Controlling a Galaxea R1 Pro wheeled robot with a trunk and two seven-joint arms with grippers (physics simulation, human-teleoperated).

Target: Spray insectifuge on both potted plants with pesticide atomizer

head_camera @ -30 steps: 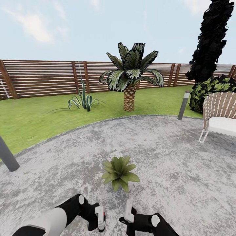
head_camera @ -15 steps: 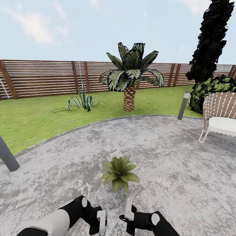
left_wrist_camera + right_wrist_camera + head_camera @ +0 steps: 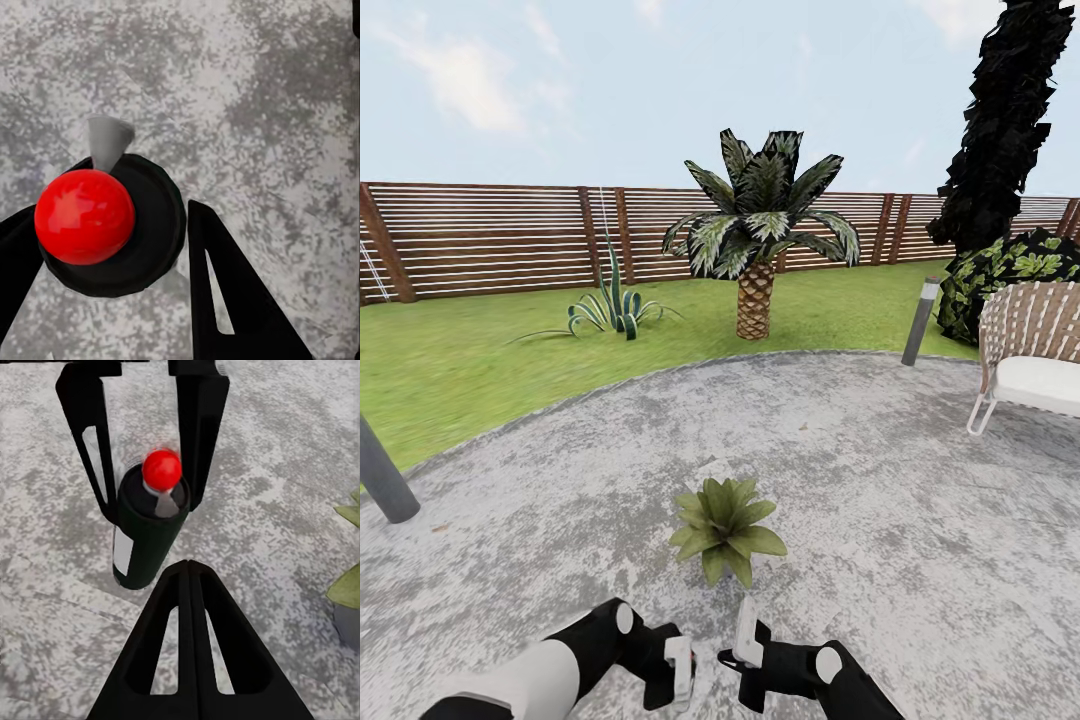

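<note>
I've got the pesticide atomizer [image 3: 150, 529] clamped mid-body in my left gripper [image 3: 142, 499], low over the patio [image 3: 920, 500] just short of the potted plant [image 3: 726, 527]; right gripper [image 3: 750, 640] pinched together, empty; bottle looks light, rigid, slick (grip the barrel, not the red top).

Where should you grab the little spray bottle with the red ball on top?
Grab the pesticide atomizer by its dark round body, below the red top, with one finger on each side. The body is slim with straight sides, and that grip leaves the top free to spray. The left gripper holds it just so.
</note>
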